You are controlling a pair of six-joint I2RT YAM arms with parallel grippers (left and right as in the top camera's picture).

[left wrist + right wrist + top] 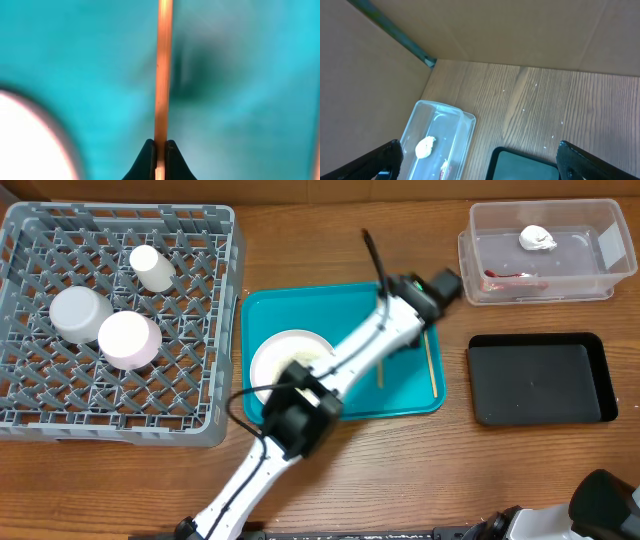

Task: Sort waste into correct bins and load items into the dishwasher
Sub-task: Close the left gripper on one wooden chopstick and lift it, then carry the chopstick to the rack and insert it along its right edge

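My left gripper (160, 145) is shut on a thin wooden chopstick (162, 60), low over the teal tray (75, 50). From overhead that chopstick (380, 372) pokes out below the left arm, and a second chopstick (432, 365) lies by the teal tray's (300, 310) right side. The white plate (285, 355) sits in the tray, partly under the arm. The clear tub (590, 225) holds a paper wad (537, 237) and a red wrapper (510, 277). My right gripper (487, 165) hangs open and holds nothing, high above the tub (440, 125) and black tray (525, 167).
The grey rack (120, 430) at left holds a small white cup (152, 268) and two upturned bowls (80, 313) (130, 340). The black tray (540, 378) lies right of the teal tray. A cardboard wall (495, 30) stands behind the table.
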